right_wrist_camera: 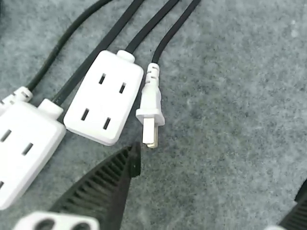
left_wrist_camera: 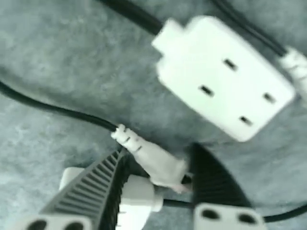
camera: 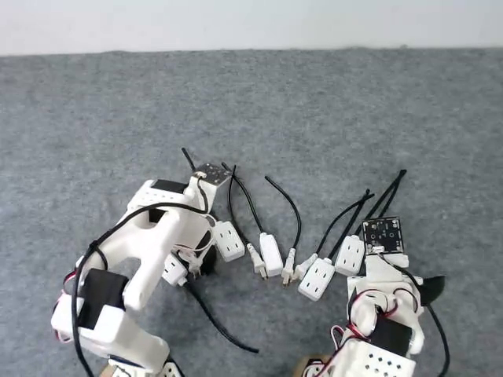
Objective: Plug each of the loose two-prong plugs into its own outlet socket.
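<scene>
Looking down, I see bare tabletop [camera: 330, 110] from 9 round through 12 to 3 o'clock of the cord cluster, and either arm could sweep there freely. The centre is tight: outlet blocks [camera: 229, 240] and loose plugs [camera: 257, 263] lie close together, with black cords [camera: 298, 224] fanning toward 12. At 6 a stray cable [camera: 222, 328] crosses the gap between the arms. My left pincer [left_wrist_camera: 158, 158] is half open, closing on a white plug [left_wrist_camera: 144, 155], with a big outlet [left_wrist_camera: 225, 79] near it. My right pincer [right_wrist_camera: 218, 177] gapes over bare surface. A second plug [right_wrist_camera: 151, 108] and its neighbouring outlet [right_wrist_camera: 104, 98] crowd one fingertip [right_wrist_camera: 129, 160].
</scene>
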{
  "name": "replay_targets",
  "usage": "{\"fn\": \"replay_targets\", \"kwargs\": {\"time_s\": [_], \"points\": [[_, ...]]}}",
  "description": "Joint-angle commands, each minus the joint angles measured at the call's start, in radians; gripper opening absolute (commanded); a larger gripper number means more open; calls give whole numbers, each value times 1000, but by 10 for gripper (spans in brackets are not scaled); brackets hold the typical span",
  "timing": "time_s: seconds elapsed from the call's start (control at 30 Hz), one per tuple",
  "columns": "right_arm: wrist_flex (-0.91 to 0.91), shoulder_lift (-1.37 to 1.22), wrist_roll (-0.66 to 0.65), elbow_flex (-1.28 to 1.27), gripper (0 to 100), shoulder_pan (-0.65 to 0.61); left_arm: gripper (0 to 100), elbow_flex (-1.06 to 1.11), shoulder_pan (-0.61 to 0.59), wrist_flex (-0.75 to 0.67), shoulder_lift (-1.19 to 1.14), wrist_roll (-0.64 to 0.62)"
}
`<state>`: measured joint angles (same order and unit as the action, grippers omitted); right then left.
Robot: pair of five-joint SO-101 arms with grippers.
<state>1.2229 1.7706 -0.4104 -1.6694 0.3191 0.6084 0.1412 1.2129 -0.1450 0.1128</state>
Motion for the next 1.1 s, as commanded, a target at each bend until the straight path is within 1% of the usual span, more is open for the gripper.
{"fn": "replay_targets", "kwargs": {"time_s": [0.0,0.27,0.5,0.57,0.77,0.9,1.07], "points": [[8,10,6,-15,487,-8,53,-24,-29,-6,-25,15],[8,10,6,-15,487,-8,47,-24,-25,-5,-20,18],[8,10,6,-15,487,-8,38,25,-9,-28,74,18],[8,10,6,-15,487,-8,9,44,-8,-48,97,18],[8,10,6,-15,487,-8,11,62,-17,-55,158,18],[8,12,6,-15,487,-8,11,56,-15,-55,252,18],[7,12,6,-15,487,-8,11,39,-9,-31,456,15]]}}
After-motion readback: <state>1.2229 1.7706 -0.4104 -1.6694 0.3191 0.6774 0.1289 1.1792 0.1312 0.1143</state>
